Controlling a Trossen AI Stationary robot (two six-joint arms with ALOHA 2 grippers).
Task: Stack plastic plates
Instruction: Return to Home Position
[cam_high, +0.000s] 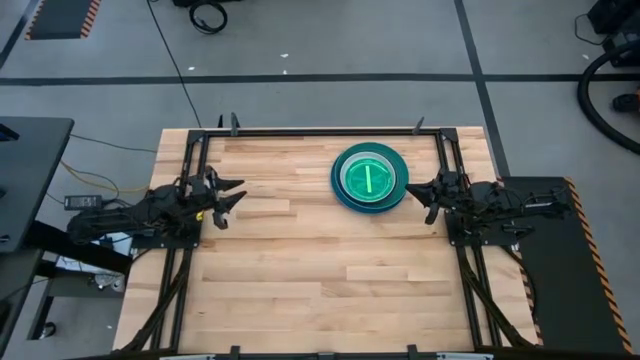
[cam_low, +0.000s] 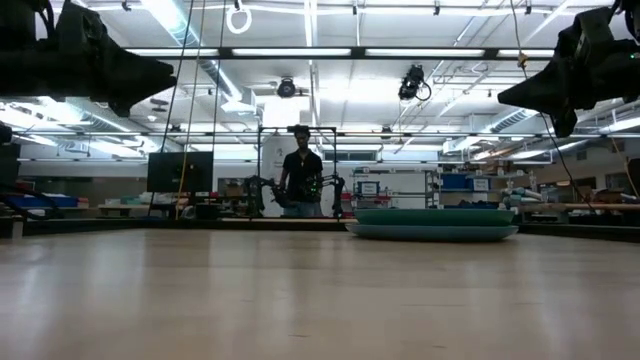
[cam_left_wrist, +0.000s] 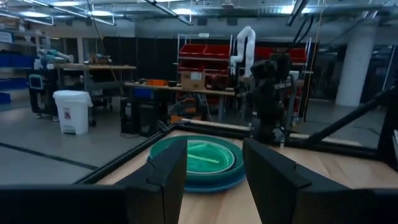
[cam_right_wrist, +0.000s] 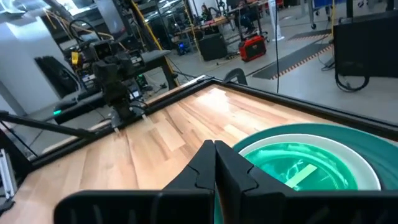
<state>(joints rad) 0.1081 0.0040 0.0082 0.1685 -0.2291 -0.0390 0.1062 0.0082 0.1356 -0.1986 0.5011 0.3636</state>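
right gripper (cam_high: 420, 192): fingers pressed together, nothing between them, raised above the right edge of the table (cam_high: 300, 290), just beside the stack. left gripper (cam_high: 230, 200): fingers spread, empty, raised at the left edge, well apart from the stack. judgement: both arms sit pulled back, clear of the work area, because the handling looks finished. neither is placed for a grasp.

the plastic plates (cam_high: 369, 178) stand as one nested stack on the far right part of the table, nearer the right arm. the widest teal plate is at the bottom, a pale rim shows inside it, and a green translucent plate lies on top. the low view shows the stack flat and level. no loose plate is visible elsewhere on the table. judgement: the largest plate at the base gives a stable pile, and the task appears complete. the number of plates in the stack cannot be told.

writing: none legible on plates, arms or table. the red bins (cam_left_wrist: 205, 59) and the white waste bin (cam_left_wrist: 73, 111) in the room behind bear no readable marks. a person (cam_low: 301, 180) stands far behind the table, not involved.
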